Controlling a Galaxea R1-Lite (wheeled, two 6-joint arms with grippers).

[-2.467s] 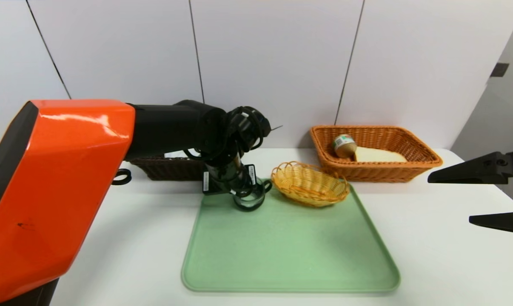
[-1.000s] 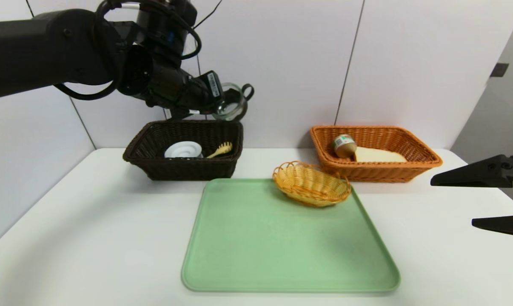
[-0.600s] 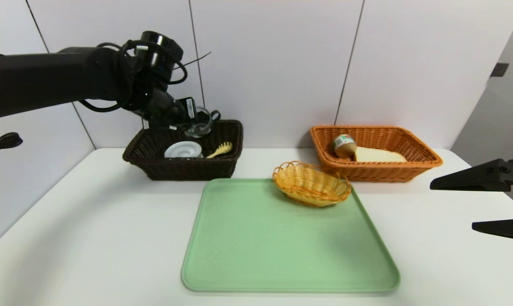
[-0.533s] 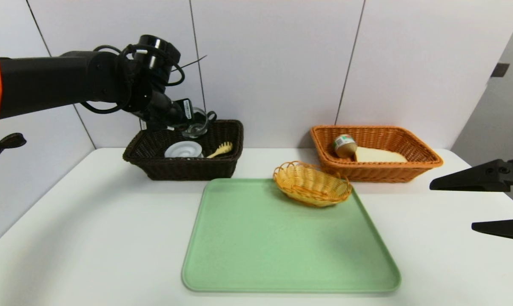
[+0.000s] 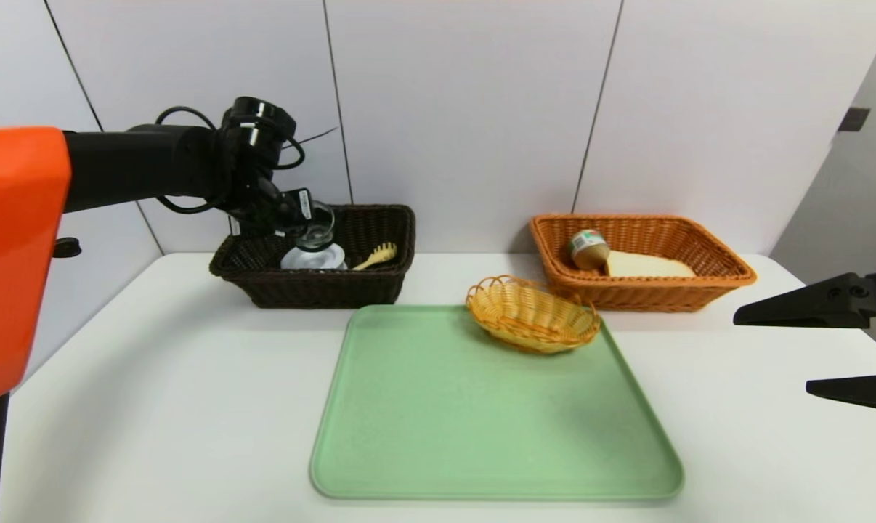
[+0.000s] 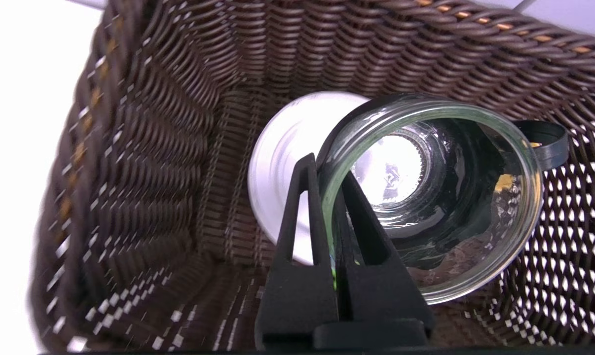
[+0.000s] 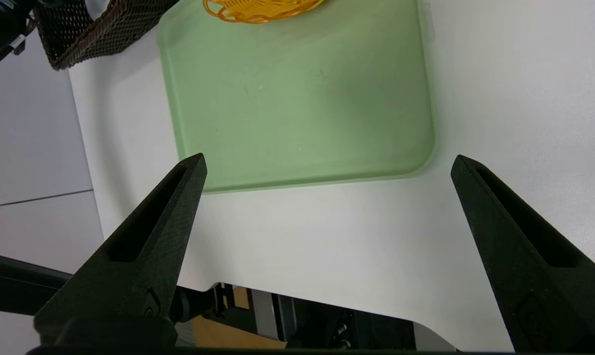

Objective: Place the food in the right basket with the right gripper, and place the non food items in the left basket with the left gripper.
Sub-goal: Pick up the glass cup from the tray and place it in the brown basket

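Note:
My left gripper (image 5: 301, 216) is shut on the rim of the clear glass cup (image 5: 314, 234), one finger inside the glass and one outside. The cup (image 6: 455, 197) hangs low inside the dark brown left basket (image 5: 314, 287), just over the white reel (image 5: 314, 259). In the left wrist view the gripper (image 6: 325, 167) pinches the cup wall with the reel (image 6: 287, 148) behind it. The yellow pasta spoon (image 5: 376, 256) lies in the same basket. Bread (image 5: 645, 266) and the tin can (image 5: 588, 248) lie in the orange right basket (image 5: 728, 272). My right gripper (image 5: 772, 351) hovers open and empty at the table's right side.
A green tray (image 5: 481, 421) lies mid-table with a small oval yellow basket (image 5: 531, 314) on its far right corner. Both large baskets stand against the back wall. In the right wrist view the open gripper (image 7: 328, 159) looks over the tray (image 7: 297, 98) and the table's near edge.
The left arm carried the cup up from the tray, swung it left over the dark basket and lowered it inside, just over the reel. The right arm has stayed put.

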